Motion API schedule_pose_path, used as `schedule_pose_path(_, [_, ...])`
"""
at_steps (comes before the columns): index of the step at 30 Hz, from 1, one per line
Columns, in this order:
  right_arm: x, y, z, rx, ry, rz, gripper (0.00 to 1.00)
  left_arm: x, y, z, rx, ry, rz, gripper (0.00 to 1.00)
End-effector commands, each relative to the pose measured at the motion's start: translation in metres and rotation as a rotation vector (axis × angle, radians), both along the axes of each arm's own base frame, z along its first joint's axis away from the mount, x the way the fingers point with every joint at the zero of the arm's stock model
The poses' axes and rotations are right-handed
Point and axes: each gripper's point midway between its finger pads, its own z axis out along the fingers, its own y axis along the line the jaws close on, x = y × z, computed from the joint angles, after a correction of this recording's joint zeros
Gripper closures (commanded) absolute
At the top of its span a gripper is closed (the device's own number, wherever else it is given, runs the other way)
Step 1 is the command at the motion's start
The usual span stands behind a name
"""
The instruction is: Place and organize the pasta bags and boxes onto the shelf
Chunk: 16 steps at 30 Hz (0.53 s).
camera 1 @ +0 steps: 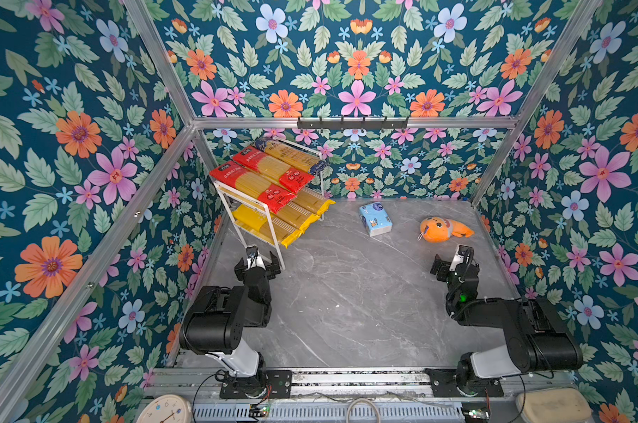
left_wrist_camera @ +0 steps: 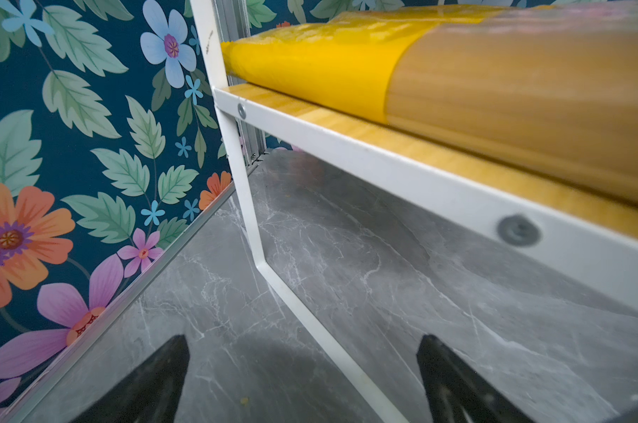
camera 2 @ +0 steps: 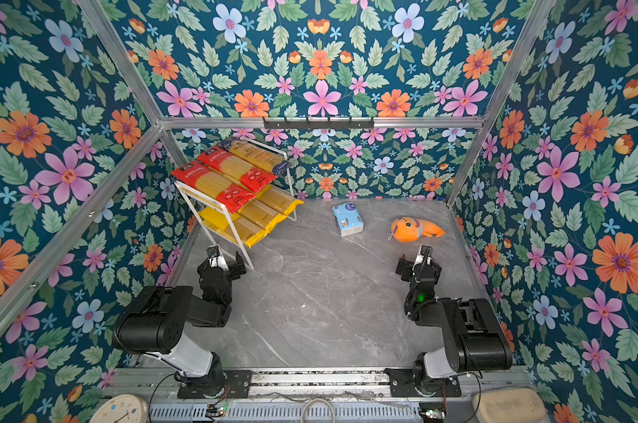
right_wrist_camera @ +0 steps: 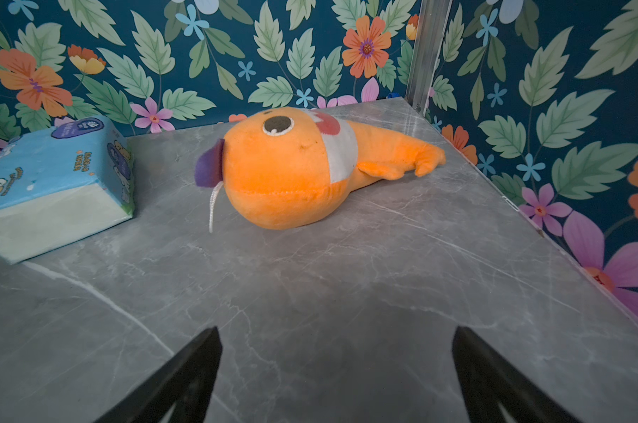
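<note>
Though near the shelf, tissue pack apart

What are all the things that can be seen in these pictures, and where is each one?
table: one, grey, under everything
shelf: one, white frame with pale wooden boards, far left corner
red pasta packs: two, red, upper board
blue pasta pack: one, dark blue and gold, upper board, behind the red ones
yellow pasta packs: three, yellow, lower board
tissue pack: one, light blue, table, far middle
plush toy: one, orange, table, far right
hook rail: one, black, back frame bar
clock: one, white, near left edge
left gripper: one, black, open, before the shelf
right gripper: one, black, open, facing the plush toy
</note>
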Motion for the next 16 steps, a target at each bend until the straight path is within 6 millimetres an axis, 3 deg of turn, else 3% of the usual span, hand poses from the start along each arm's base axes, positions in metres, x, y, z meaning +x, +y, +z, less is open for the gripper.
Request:
schedule_pose_path(1, [0.0018, -0.0005, 0.0033, -0.007, -0.011, -0.001, 0.01, 0.0008, -0.0004, 0.0015, 0.0, -0.004, -0.003, 0.0])
schedule_pose_path(16, [0.0016, -0.0005, 0.0027, -0.008, -0.009, -0.001, 0.01, 0.0008, -0.0015, 0.0012, 0.004, -0.002, -0.007, 0.0])
